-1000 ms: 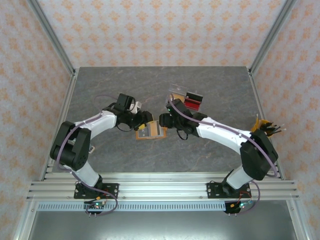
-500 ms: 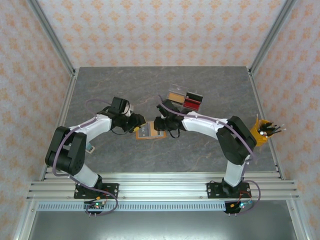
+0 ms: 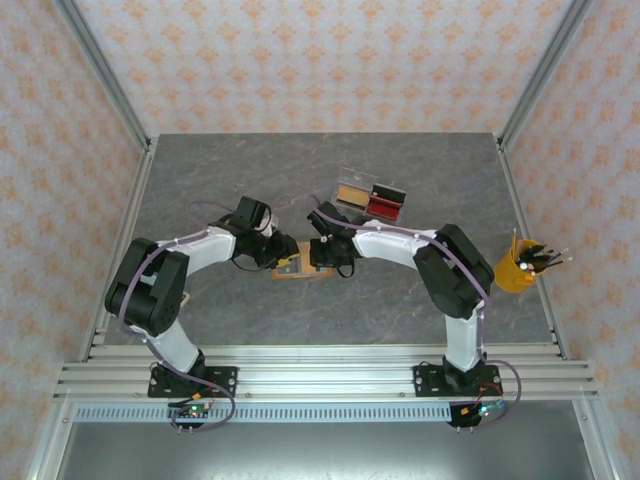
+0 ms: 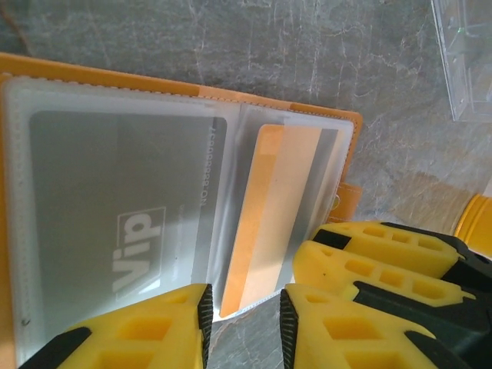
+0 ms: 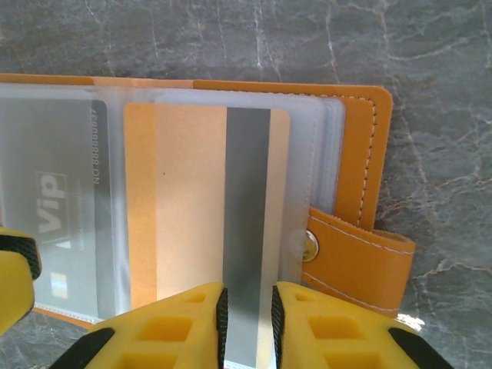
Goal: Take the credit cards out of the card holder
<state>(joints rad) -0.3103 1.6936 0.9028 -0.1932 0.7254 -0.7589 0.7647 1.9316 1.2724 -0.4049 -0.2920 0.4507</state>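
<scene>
Over open card holder (image 5: 361, 154): left hand (image 4: 244, 296) and right hand (image 5: 247, 296) narrowly parted at sleeved credit cards (image 5: 177, 207); grip unclear.

The card holder (image 5: 361, 154) is orange with pale stitching and frosted clear sleeves (image 5: 307, 154), which cover a grey credit card (image 4: 115, 200) lettered "Vip" in white and an orange-tan card (image 5: 184, 200) crossed by a grey stripe. The worktop (image 3: 250, 170) is dark grey, veined in white like marble, and the left gripper (image 4: 244, 323) and right gripper (image 5: 247, 323) are both yellow backed with black. The walls (image 3: 320, 60) are cream with a repeating orange flower pattern, the clear case (image 3: 371, 196) shows tan, black and red blocks (image 3: 385, 204), and the cup (image 3: 515, 272) is yellow.
</scene>
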